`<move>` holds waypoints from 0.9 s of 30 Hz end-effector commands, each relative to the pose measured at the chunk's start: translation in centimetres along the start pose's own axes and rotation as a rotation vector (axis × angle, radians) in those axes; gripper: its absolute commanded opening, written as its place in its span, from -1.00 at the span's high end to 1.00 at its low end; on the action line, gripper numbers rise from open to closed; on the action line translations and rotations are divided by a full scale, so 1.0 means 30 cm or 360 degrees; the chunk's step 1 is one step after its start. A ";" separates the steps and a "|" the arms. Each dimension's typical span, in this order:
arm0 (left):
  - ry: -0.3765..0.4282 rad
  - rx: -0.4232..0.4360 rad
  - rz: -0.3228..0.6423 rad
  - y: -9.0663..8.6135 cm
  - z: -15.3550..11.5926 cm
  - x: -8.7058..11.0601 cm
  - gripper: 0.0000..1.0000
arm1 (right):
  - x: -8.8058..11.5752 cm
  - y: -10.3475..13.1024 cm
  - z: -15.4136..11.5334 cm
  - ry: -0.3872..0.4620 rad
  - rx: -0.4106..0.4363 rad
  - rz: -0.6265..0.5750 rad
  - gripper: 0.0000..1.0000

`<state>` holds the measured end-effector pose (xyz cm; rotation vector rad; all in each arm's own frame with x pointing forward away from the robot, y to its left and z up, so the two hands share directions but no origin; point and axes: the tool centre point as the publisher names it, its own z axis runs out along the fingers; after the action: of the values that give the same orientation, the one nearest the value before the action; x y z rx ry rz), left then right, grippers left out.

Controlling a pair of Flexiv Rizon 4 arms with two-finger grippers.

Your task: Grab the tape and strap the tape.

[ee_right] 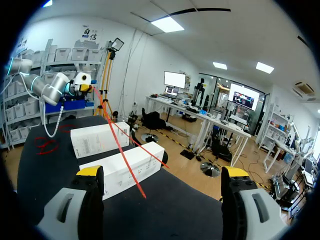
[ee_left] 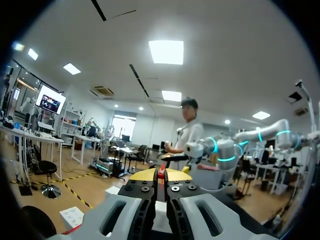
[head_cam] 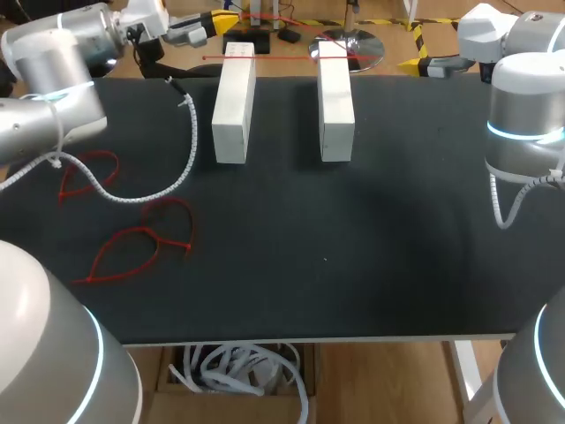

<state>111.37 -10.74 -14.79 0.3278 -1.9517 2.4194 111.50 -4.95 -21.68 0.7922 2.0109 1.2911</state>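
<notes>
A thin red tape (head_cam: pixel 282 57) stretches across the far ends of two white boxes (head_cam: pixel 234 106) (head_cam: pixel 335 106) lying side by side on the black table. My left gripper (head_cam: pixel 214 19) hovers past the table's far left edge, shut on a second tape's end; red shows between its closed yellow tips (ee_left: pixel 161 173). My right gripper (head_cam: pixel 415 64) is at the far right, open with nothing between its fingers (ee_right: pixel 162 172). Ahead of it, the second tape (ee_right: pixel 120 145) runs from the left gripper (ee_right: pixel 85 87) over both boxes (ee_right: pixel 100 139) (ee_right: pixel 125 167).
Several red looped straps (head_cam: pixel 141 238) lie on the table's left part. A white spiral-wrapped cable (head_cam: pixel 190 150) from the left arm trails over the table beside the left box. The table's black surface (head_cam: pixel 353 247) spreads in front of the boxes.
</notes>
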 end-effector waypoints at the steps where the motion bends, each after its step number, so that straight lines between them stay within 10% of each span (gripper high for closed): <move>1: 0.0068 0.0008 0.0000 -0.005 0.006 -0.016 1.00 | 0.000 0.000 -0.001 0.0000 0.0001 0.0000 -1.00; 27: 0.0163 0.0355 -0.0172 -0.025 0.017 -0.025 1.00 | 0.000 0.000 -0.001 0.0000 0.0001 0.0000 -1.00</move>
<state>111.82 -10.84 -13.52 0.3209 -1.6053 2.5254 111.50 -4.95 -21.68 0.7923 2.0109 1.2911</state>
